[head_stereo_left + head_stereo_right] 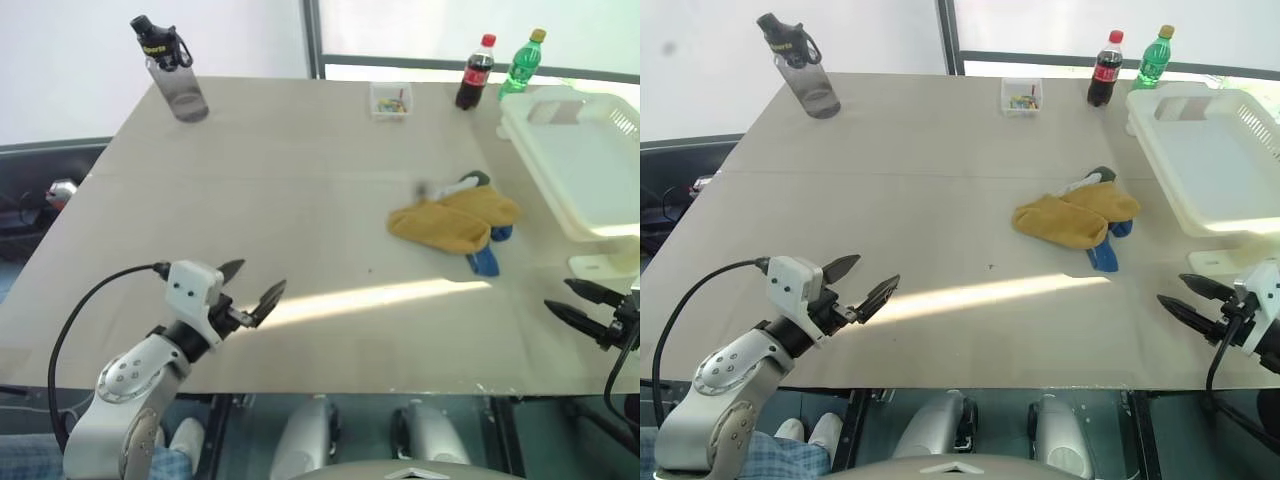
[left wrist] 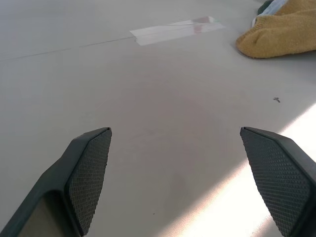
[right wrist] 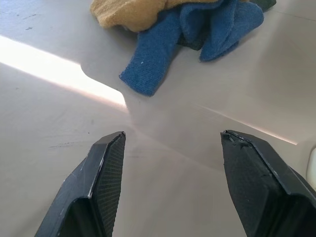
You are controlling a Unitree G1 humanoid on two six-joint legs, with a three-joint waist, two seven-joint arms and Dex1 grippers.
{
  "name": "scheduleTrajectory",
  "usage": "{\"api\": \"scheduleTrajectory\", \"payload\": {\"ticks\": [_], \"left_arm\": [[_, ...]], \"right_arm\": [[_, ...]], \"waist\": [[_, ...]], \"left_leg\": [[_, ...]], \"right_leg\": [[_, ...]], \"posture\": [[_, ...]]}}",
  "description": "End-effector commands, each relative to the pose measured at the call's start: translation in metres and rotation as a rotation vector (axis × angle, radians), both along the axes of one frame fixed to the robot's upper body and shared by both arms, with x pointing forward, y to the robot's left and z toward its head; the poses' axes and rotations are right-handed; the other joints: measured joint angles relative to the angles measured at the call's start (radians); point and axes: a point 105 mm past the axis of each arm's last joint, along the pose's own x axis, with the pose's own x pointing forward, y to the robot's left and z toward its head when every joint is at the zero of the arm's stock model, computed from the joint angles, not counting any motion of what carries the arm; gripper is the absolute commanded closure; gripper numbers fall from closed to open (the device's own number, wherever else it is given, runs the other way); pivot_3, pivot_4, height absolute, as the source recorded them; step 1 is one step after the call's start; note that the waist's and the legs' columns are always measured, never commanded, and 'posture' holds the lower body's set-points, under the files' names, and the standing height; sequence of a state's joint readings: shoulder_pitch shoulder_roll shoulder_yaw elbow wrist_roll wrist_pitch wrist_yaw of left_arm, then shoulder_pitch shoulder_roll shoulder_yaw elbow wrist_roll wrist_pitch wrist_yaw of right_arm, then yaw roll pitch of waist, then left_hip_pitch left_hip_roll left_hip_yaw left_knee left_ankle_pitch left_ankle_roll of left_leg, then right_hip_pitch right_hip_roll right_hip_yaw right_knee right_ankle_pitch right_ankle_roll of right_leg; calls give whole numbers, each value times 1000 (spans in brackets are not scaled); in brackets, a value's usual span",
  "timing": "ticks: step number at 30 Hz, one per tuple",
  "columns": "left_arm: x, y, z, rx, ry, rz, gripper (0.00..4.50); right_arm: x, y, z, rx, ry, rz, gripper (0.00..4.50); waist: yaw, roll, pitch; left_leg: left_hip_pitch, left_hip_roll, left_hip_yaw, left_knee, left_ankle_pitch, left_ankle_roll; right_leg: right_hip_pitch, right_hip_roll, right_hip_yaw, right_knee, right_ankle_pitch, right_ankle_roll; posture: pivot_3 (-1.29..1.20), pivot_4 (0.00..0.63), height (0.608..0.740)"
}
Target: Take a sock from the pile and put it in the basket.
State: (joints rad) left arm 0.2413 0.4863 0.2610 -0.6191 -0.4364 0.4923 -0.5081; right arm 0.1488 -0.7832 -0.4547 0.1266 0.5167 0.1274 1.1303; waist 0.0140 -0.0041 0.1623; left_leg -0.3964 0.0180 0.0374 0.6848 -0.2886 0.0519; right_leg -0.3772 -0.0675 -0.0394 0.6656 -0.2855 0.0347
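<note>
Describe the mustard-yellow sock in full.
The mustard-yellow sock is a soft ribbed knit, lying flat and slightly bunched on top of the pile on the beige table. A blue sock pokes out from under its near edge, and a light grey sock shows at its far side. It lies beside the cream basket, apart from it. Neither gripper touches it.

An indoor test room or lab: a plain beige bench (image 1: 300,200) stands against frosted window panes (image 1: 200,30) with a dark frame, at the top of the frame. Staged props sit along its far edge: a water bottle (image 1: 172,70), two soda bottles (image 1: 476,72) and a small clear box (image 1: 390,101).
</note>
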Motion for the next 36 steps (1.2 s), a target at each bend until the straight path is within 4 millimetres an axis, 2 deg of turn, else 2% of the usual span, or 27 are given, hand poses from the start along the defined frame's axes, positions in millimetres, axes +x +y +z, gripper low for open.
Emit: {"api": "scheduleTrajectory", "payload": {"ticks": [1,15,36], "left_arm": [[2,-7,9,-8,-45,-51,0],[2,-12,6,-25,-60,-72,0],[6,-16,13,-22,-99,-83,0]], "right_arm": [[2,-3,13,-30,-51,-4,1341],[5,5,16,-43,-45,6,1341],[23,13,23,-30,-60,-2,1341]], "waist": [[0,0,0],[0,1,-1],[0,1,-1]], "left_leg": [[0,0,0,0,0,0],[0,0,0,0,1,-2],[0,0,0,0,1,-3]], "right_leg": [[0,0,0,0,0,0],[0,0,0,-1,0,0],[0,1,0,-1,0,0]], "posture": [[0,150,740],[0,150,740],[0,150,740]]}}
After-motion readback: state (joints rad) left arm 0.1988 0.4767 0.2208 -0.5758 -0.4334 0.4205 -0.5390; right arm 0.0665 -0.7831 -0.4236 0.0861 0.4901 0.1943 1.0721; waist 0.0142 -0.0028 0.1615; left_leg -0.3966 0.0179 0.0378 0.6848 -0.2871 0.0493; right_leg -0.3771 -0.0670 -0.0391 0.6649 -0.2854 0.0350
